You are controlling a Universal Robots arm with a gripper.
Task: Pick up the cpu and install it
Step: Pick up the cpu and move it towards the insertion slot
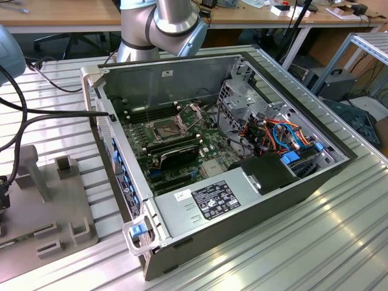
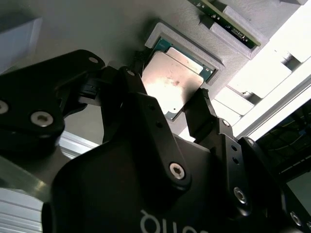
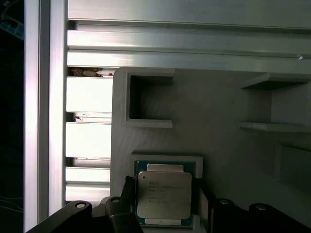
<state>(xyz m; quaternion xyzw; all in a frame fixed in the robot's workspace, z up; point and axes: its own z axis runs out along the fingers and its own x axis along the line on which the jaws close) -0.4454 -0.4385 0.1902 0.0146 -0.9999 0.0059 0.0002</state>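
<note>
On the counter (image 3: 92, 141), over the grey holder (image 3: 218, 145), the gripper (image 2: 170, 87) hangs above the cpu (image 3: 164, 194) lying flat in its pocket, fingers (image 2: 204, 114) open just beside two opposite edges, so the squeeze should be centred and level.

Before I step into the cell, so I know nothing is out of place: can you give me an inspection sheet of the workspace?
Surface: ribbed aluminium table, carrying an open grey computer case and a grey plastic fixture tray.
Job's things: small silver-grey square cpu lies flat in a recess of the tray; dark square socket on the green motherboard, its metal frame apparently raised.
Clutter: green circuit board strip in another tray slot.
Hand: black hand down at the cpu; grip cannot be judged.
Cables: black cables cross the table to the case on the exterior view's left; orange and blue cables inside the case.
Surroundings: wooden desks behind; grey robot arm.
</note>
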